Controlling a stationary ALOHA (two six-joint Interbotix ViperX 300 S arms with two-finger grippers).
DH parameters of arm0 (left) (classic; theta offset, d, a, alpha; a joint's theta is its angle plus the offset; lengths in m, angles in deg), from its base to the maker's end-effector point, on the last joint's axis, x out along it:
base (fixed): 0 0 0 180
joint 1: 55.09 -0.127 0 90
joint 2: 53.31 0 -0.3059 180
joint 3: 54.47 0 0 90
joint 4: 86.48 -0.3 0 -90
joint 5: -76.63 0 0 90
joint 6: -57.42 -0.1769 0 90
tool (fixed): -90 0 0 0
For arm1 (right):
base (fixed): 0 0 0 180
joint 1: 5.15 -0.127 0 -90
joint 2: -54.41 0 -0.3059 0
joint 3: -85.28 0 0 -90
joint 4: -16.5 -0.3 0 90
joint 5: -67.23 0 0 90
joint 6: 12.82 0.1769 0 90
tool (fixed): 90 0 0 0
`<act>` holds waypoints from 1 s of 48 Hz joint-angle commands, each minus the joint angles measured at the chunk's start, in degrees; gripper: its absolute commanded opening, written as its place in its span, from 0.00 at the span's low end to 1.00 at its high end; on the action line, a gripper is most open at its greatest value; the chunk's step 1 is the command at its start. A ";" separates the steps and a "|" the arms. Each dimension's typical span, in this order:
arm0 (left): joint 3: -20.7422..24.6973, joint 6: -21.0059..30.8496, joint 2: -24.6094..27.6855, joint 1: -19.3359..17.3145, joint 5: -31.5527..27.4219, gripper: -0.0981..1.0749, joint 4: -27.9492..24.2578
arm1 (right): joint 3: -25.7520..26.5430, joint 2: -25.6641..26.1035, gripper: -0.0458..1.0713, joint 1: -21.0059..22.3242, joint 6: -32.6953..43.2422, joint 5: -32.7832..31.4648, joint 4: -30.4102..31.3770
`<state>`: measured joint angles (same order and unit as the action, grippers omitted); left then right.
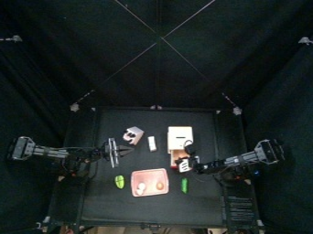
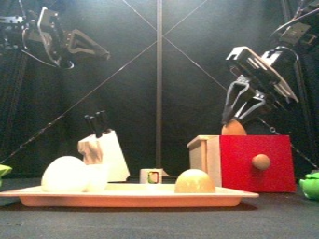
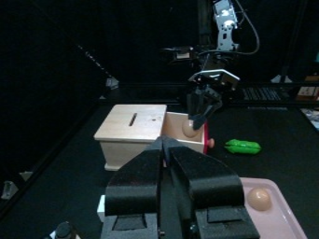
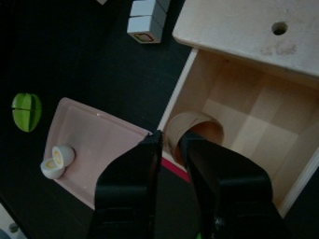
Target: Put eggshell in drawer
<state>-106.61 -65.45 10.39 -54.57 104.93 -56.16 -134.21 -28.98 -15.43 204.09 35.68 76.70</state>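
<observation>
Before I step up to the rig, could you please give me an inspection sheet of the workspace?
Surface: black table, dry, no spills seen.
Job's things: pale-tan wooden drawer unit, its red-fronted sliding compartment pulled out; rounded tan eggshell piece inside it.
Clutter: salmon-pink flat tray holding a white egg and a tan egg; white knife block; small white cube; green items beside the tray.
Grippers: right gripper over the compartment, jaws apart, empty; left gripper raised at the left, shut.
Cables: nothing seen on the table.
Surroundings: black curtains all round.
</observation>
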 commanded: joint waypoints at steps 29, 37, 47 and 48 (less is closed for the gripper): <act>0.62 0.00 -0.09 -0.26 0.26 0.50 -0.09 | 0.44 0.79 0.64 0.26 -0.26 1.32 -2.99; 0.62 0.00 -0.09 -0.26 0.26 0.50 -0.09 | 0.62 0.79 0.64 0.26 -0.26 1.32 -3.08; 0.70 0.00 -0.09 -0.26 0.26 0.50 -0.09 | 0.53 0.79 0.64 0.26 -0.26 1.32 -2.90; 0.62 0.00 -0.09 -0.26 0.26 0.50 -0.09 | 0.53 0.79 0.64 0.35 -0.26 1.32 -2.90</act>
<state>-106.70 -65.45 10.30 -54.66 104.93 -56.07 -134.21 -28.89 -15.34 203.92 36.91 73.63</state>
